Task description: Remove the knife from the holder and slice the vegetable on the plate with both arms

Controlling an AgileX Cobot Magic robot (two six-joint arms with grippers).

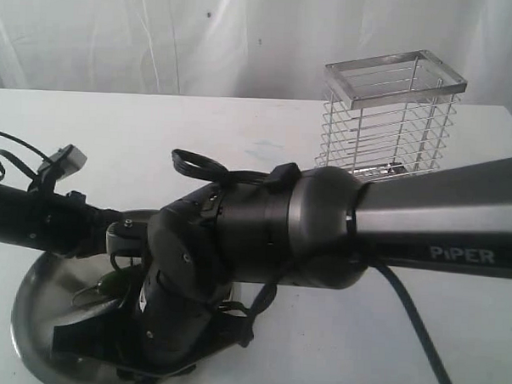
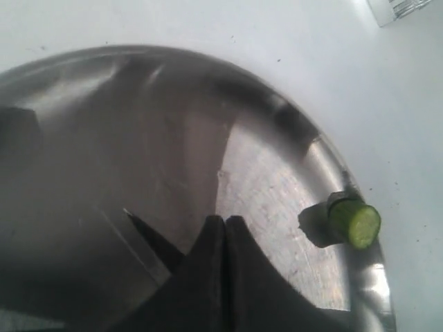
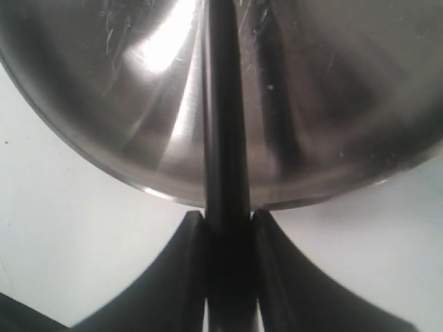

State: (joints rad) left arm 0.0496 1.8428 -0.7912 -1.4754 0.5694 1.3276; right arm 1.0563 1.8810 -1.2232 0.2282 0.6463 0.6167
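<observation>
My right arm (image 1: 323,220) is screening the plate (image 1: 30,310); right tool (image 3: 227,216) clamping the knife (image 3: 225,104) over it, left tool (image 2: 225,220) together near vegetable piece (image 2: 354,225).

From the side we see only a bit of the plate (image 1: 30,310). The big right arm (image 1: 323,220) covers most of it, and the picture's edge cuts off its near rim. The arm also hides the low front part of the holder (image 1: 391,113) behind the plate. Up close, the knife (image 3: 225,124) runs out of the picture over the plate, so we cannot see its tip.
</observation>
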